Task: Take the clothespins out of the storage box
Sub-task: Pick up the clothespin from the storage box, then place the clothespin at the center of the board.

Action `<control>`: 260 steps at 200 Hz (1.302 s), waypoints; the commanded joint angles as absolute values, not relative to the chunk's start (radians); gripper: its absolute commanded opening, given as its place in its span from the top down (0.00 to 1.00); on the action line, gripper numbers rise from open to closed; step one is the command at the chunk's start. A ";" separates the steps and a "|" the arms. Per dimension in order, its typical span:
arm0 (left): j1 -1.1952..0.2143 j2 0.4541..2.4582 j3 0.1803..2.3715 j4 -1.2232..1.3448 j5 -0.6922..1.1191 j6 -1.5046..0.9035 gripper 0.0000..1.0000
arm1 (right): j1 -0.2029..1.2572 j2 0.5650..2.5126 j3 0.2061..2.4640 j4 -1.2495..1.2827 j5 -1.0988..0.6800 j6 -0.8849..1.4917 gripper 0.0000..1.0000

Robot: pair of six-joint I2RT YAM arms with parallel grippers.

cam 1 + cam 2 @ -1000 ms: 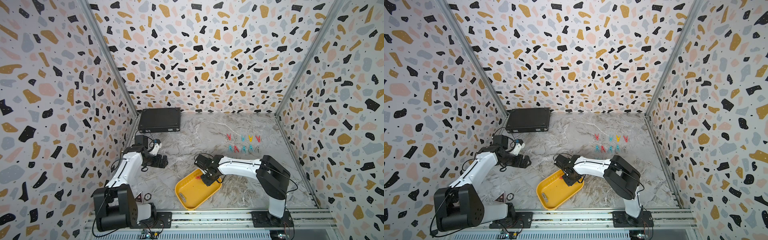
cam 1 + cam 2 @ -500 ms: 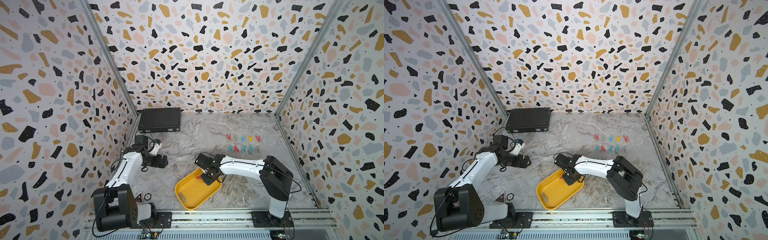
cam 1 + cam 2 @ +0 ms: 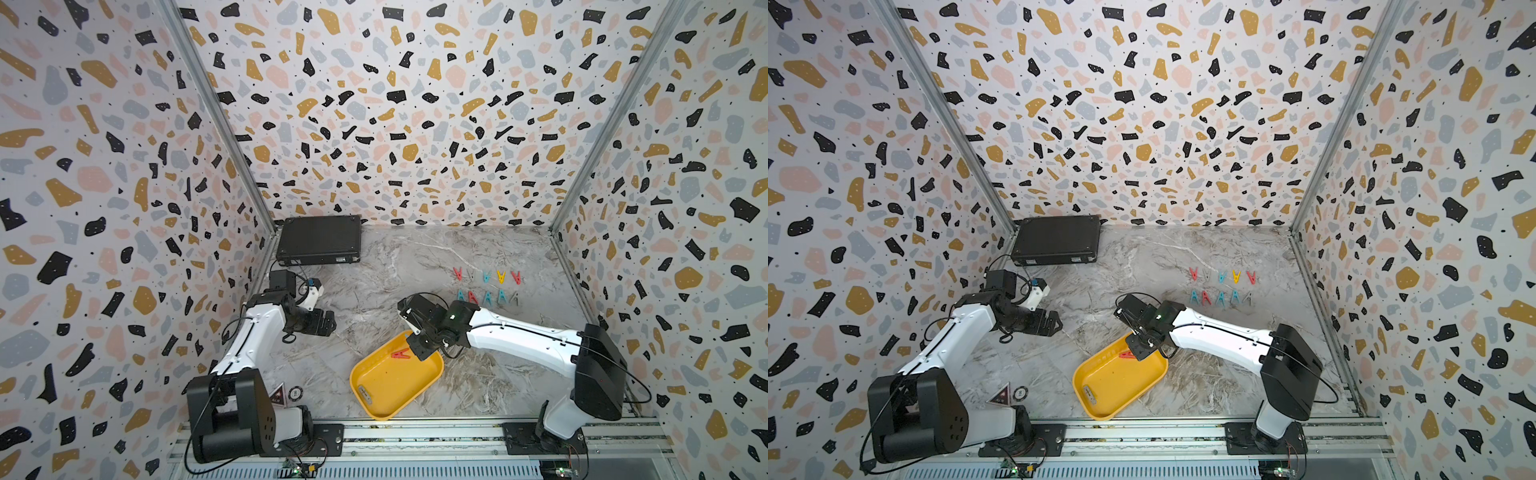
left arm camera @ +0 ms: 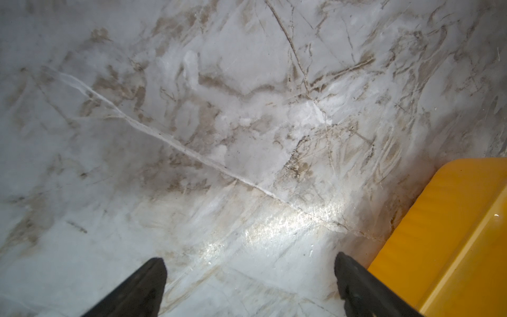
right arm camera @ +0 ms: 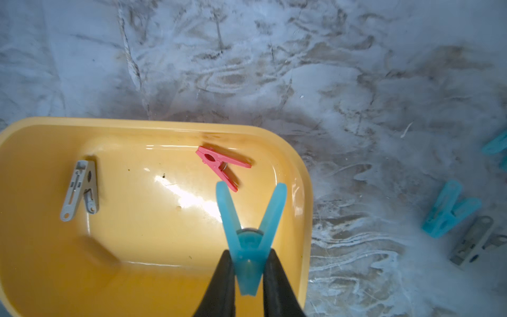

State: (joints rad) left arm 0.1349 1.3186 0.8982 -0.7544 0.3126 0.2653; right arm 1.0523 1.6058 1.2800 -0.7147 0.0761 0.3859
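The yellow storage box (image 3: 376, 411) lies on the marble table near the front, seen in both top views (image 3: 1100, 409). My right gripper (image 5: 248, 263) is shut on a teal clothespin (image 5: 251, 236), held over the box's inside next to its far wall (image 5: 164, 125). A red clothespin (image 5: 222, 164) and a grey clothespin (image 5: 81, 189) lie on the box floor. Several more clothespins (image 3: 487, 297) lie in two rows on the table behind. My left gripper (image 4: 249, 263) stands open over bare marble, beside a box corner (image 4: 452, 219).
A flat black case (image 3: 319, 240) lies at the back left corner. A round token (image 3: 295, 392) and a triangular sticker (image 3: 277, 392) sit by the left arm's base. Patterned walls close in the table on three sides.
The right gripper's jaws have narrowed onto the teal clothespin, and the right arm has shifted slightly over the box. The left arm has not moved.
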 commanded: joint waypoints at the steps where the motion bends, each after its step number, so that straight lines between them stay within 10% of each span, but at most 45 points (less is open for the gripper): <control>1: 0.139 1.323 0.897 -0.754 0.322 0.264 0.00 | 1.031 1.524 1.283 -0.763 0.127 0.359 0.86; 260: 0.140 1.319 0.895 -0.754 0.333 0.267 0.00 | 0.273 1.604 1.052 -0.734 -0.006 0.247 0.87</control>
